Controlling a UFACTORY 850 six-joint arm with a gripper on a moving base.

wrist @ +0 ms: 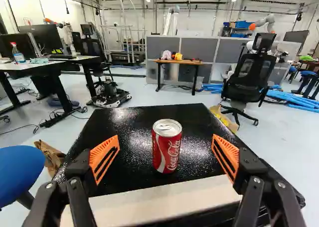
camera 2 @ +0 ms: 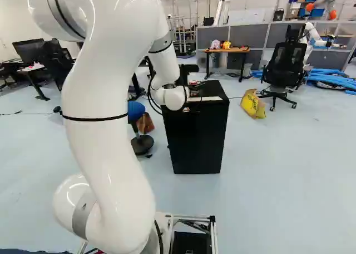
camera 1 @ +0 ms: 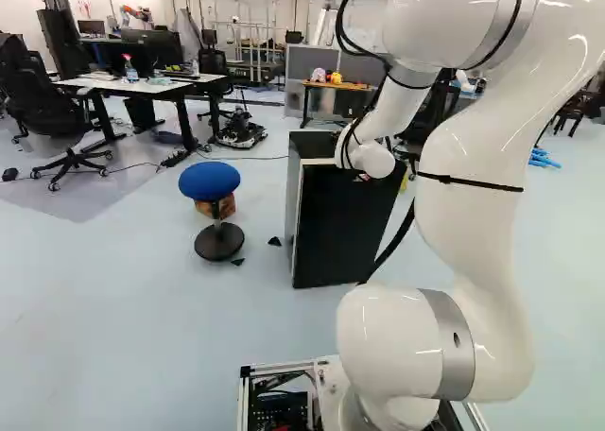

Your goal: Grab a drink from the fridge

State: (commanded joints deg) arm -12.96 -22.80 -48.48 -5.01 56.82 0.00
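Checked all the angles: red soda can (wrist: 167, 146) clear as day in the wrist view only, standing upright on top of the black mini fridge (camera 2: 197, 140). In the base views, mostly just white arm (camera 2: 111, 137) around that spot, plus some tiny dark and reddish bits beside the wrist, too small to sort out. Can barely make out the claw (camera 2: 194, 88) there. Way better in the wrist view: claw (wrist: 166, 142) spread wide, orange pads (wrist: 104, 157) well apart, with the can at 12 o'clock, touching neither pad.

Can see the yellow bag (camera 2: 253, 103) properly in the right base view, on the floor at 2 o'clock from the fridge, but mostly hidden in the left one. Get the whole blue stool (camera 1: 210, 179) in the left base view, at 9 o'clock from the fridge, but partly behind the arm in the right one.

As for the surface, a glossy, speckled black top (wrist: 129, 122) with a pale strip (wrist: 164, 199) along the edge at 6 o'clock.

Around the room, a pale blue floor (camera 2: 278, 165), a wooden desk (wrist: 178, 61) with plush toys at 12 o'clock, a black office chair (wrist: 249, 77) at 1, and a white desk (camera 1: 142, 84) at 10.
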